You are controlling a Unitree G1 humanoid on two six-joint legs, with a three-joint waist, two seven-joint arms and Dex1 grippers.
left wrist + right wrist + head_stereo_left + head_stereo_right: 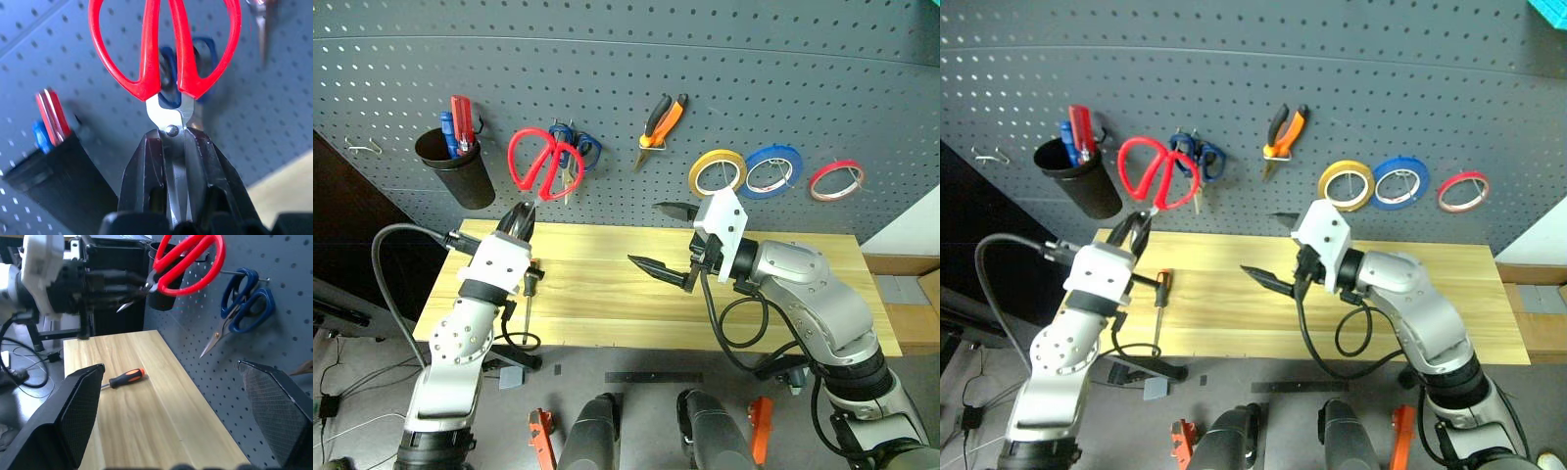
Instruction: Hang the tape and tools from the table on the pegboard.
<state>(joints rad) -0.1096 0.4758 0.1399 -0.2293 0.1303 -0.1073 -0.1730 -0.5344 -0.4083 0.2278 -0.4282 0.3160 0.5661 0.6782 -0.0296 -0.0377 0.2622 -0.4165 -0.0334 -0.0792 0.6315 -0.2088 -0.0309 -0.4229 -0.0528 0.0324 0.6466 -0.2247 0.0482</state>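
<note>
Gripping the red-handled scissors (pixel 164 49) by the blades near the pivot, the left gripper (pixel 519 223) has its fingers clamped tight on the metal. That leaves the handle loops free above the fingertips, probably to slip over a hook on the pegboard (pixel 626 59). The screwdriver (pixel 125 378) lies on the table (pixel 607 294) below that gripper. The right gripper (pixel 668 235) is empty, jaws spread wide. Beyond its fingers, pliers (pixel 661 122) and yellow tape (pixel 717 172) already hang.
</note>
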